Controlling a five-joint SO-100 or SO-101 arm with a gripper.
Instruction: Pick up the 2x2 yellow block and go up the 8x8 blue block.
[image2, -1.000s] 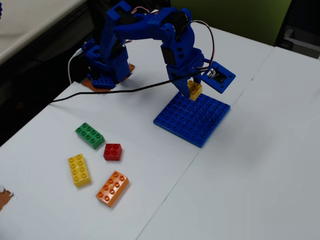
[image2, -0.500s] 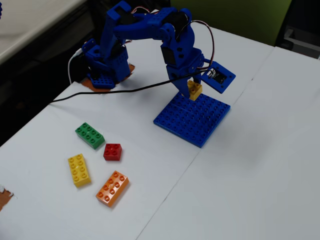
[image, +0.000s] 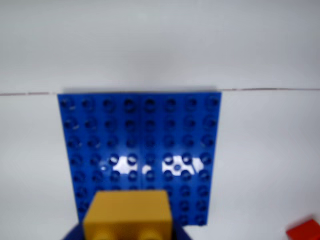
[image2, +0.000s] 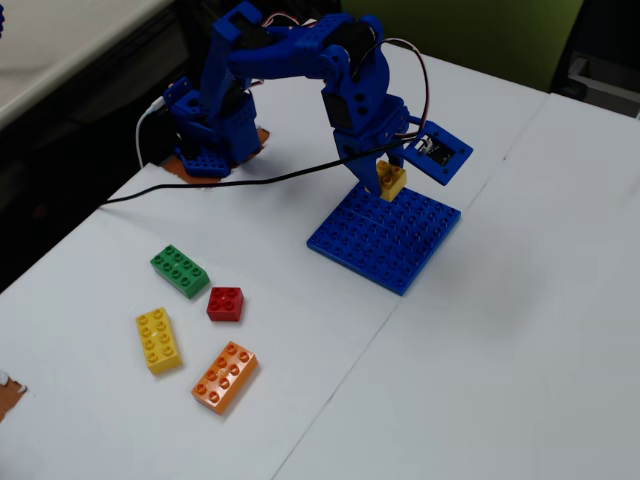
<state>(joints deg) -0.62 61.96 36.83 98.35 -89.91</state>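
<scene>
The 2x2 yellow block (image2: 391, 181) is held in my blue gripper (image2: 389, 180), which is shut on it. It hangs just above the far edge of the 8x8 blue block (image2: 385, 236), which lies flat on the white table. In the wrist view the yellow block (image: 129, 214) fills the bottom centre, studs toward the camera, with the blue baseplate (image: 141, 145) spread out beyond it. I cannot tell whether the block touches the plate. My gripper's fingers are mostly hidden behind the block in the wrist view.
Left of the baseplate in the fixed view lie a green brick (image2: 180, 271), a red 2x2 brick (image2: 225, 303), a long yellow brick (image2: 158, 340) and an orange brick (image2: 225, 376). A black cable (image2: 230, 184) runs across the table. A red brick corner (image: 305, 231) shows in the wrist view.
</scene>
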